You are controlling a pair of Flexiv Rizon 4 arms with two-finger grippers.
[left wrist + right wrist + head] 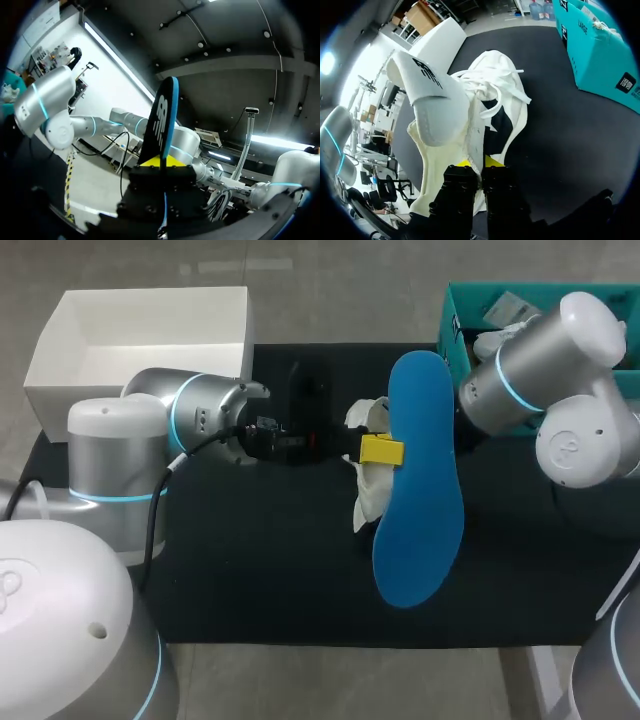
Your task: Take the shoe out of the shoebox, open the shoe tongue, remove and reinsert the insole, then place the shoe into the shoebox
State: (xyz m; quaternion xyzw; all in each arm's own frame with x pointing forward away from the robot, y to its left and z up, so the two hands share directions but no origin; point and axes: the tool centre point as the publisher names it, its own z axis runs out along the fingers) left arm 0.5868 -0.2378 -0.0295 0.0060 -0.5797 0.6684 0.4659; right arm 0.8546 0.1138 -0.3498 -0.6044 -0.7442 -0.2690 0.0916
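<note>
Black mat: it lies under everything. If either grip lets go, the piece drops here, which is recoverable but costs a regrasp.
White box: it sits at the far left corner, well apart from the shoe. I judge the risk to be picking the wrong container at the end.
Teal shoebox: it stands at the far right, just beside my right arm. That elbow could knock its wall while turning the shoe.
Insole: it is out of the shoe and held up over the middle of the mat. It hides most of the shoe from the head camera, so I would be aiming the reinsertion half blind.
Shoe: it is white and sits off the box, over the mat, partly behind the insole. If it twists in the grip, the opening turns away from the insole.
Tongue: it is lifted forward. It may flop back and block the opening.
Laces: they lie loose over the front of the shoe and could snag the insole's toe end.
Left gripper: it is clamped on the insole's edge near mid-length. With the grip there the long ends can bend, and the insole may fold or slip as it is pushed in.
Right gripper: it is pinched on the shoe's side wall. That is a thin hold on soft fabric, and I judge that insertion force could pull it free.
</note>
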